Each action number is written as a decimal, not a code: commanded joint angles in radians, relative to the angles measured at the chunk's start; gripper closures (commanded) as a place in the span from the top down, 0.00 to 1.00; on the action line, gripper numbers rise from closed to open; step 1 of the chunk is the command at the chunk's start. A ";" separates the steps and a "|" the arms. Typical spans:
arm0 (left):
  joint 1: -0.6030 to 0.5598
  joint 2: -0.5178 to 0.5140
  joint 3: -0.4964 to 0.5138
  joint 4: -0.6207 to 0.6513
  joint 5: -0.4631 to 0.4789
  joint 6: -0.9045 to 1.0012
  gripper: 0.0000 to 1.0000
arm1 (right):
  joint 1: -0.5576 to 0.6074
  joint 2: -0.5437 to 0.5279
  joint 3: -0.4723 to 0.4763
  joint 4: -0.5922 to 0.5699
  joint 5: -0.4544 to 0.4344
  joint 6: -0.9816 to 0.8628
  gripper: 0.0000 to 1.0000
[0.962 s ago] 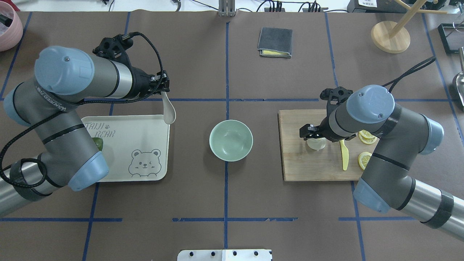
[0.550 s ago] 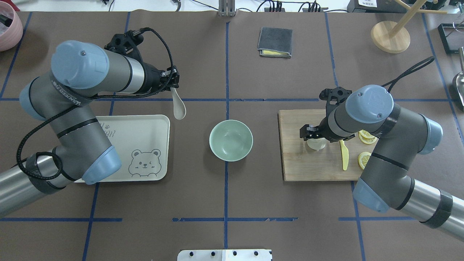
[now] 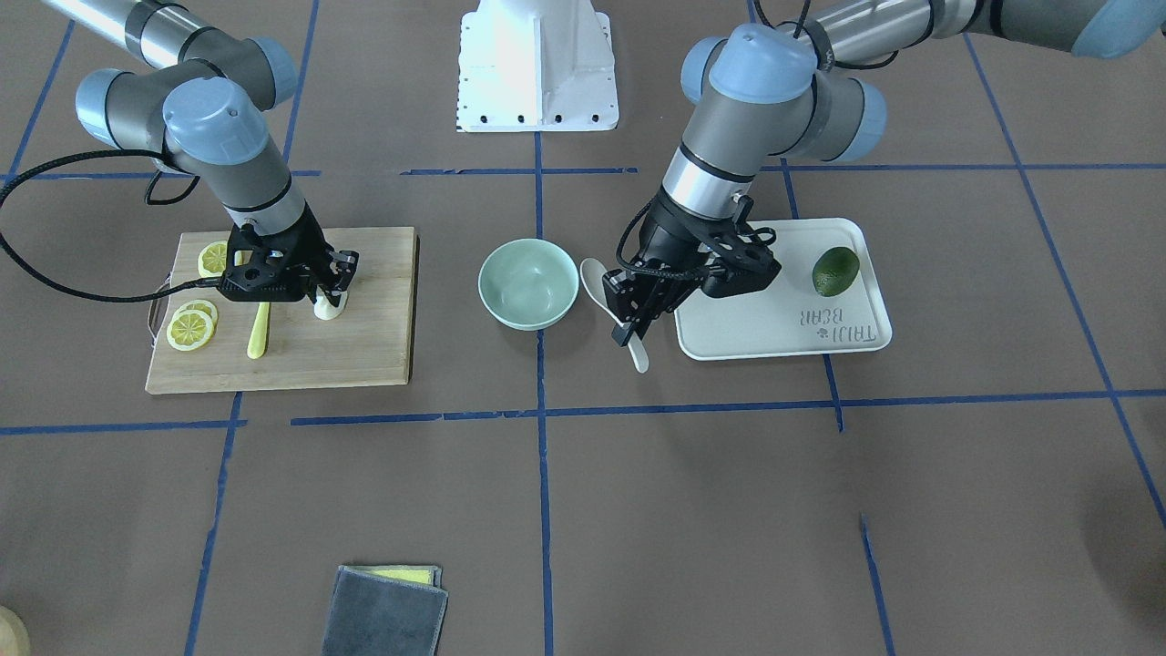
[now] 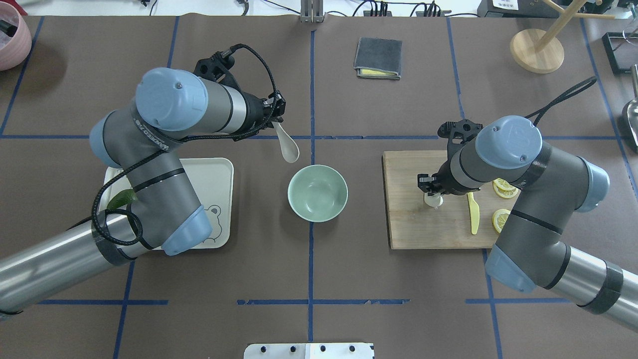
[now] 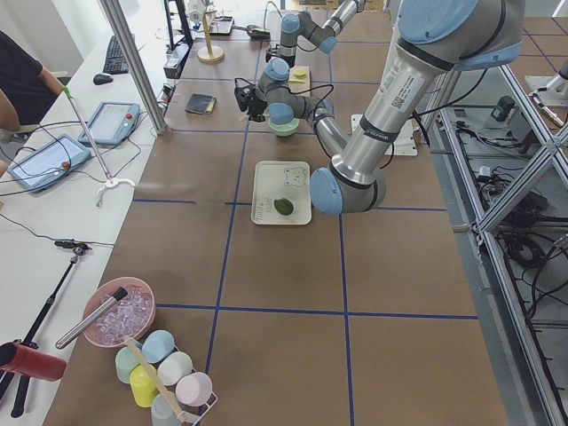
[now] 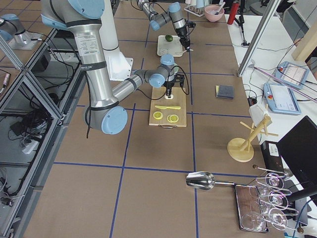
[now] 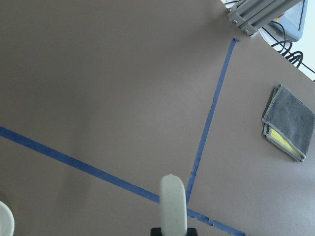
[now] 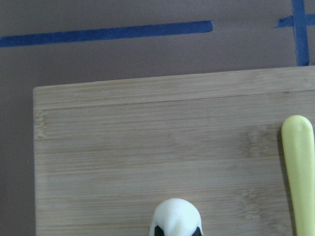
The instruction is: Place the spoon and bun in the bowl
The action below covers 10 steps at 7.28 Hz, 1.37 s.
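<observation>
My left gripper [image 4: 277, 119] is shut on the handle of the off-white spoon [image 4: 286, 143] and holds it in the air. The scoop hangs just behind and left of the mint-green bowl [image 4: 317, 193]. In the front-facing view the spoon [image 3: 597, 281] sits beside the bowl's [image 3: 528, 284] rim, held by that gripper [image 3: 633, 319]. The left wrist view shows the spoon's handle tip [image 7: 173, 201]. My right gripper [image 4: 431, 191] is shut on the white bun [image 4: 432, 200], which rests on the cutting board [image 4: 413, 224]. The bun's top shows between dark fingertips in the right wrist view [image 8: 175, 215].
A white bear-print tray [image 4: 217, 179] holding a green fruit [image 3: 835, 271] lies left of the bowl, partly under my left arm. On the board lie a yellow knife [image 4: 472, 214] and lemon slices [image 4: 504, 188]. A grey cloth [image 4: 378, 58] lies at the far side.
My left arm has swung right with the spoon, from the tray's corner to just beside the bowl. My right gripper's fingers have closed in on the bun.
</observation>
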 commanded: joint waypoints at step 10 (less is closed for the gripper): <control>0.078 -0.016 -0.001 -0.025 0.042 0.018 1.00 | 0.084 0.075 0.035 -0.006 0.088 -0.011 0.00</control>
